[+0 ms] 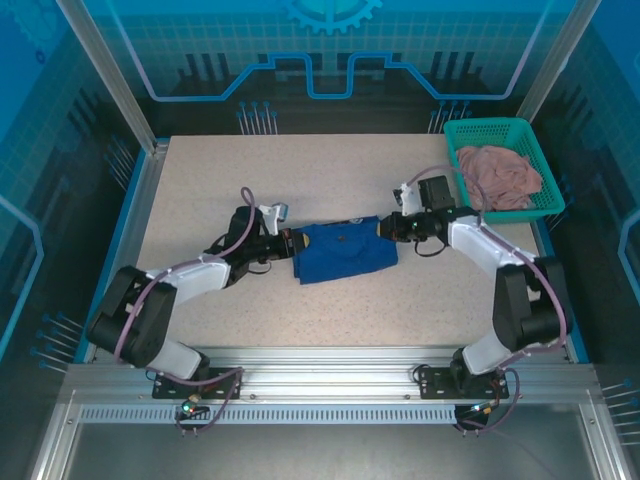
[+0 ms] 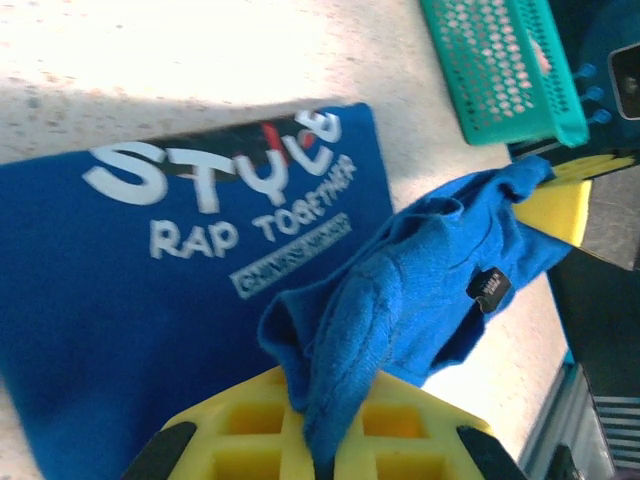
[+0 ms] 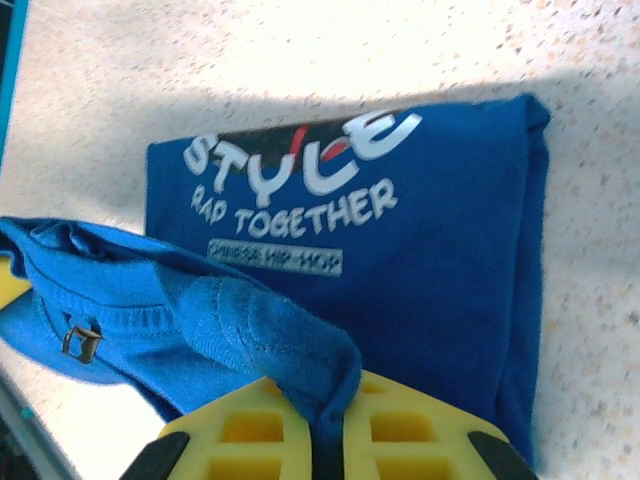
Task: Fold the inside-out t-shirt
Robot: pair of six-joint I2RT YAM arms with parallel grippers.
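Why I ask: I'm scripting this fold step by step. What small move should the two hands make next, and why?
Probably carry the pinched edge together across the lettered panel and lay it flat. The left hand and right hand are each shut on one end of a raised edge of the t-shirt; that edge hangs bunched between them above the folded body.

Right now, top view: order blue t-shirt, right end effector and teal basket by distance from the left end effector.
1. Royal-blue cotton t-shirt: in the left end effector.
2. Right end effector: shirt's right end.
3. Teal plastic basket: far-right corner.
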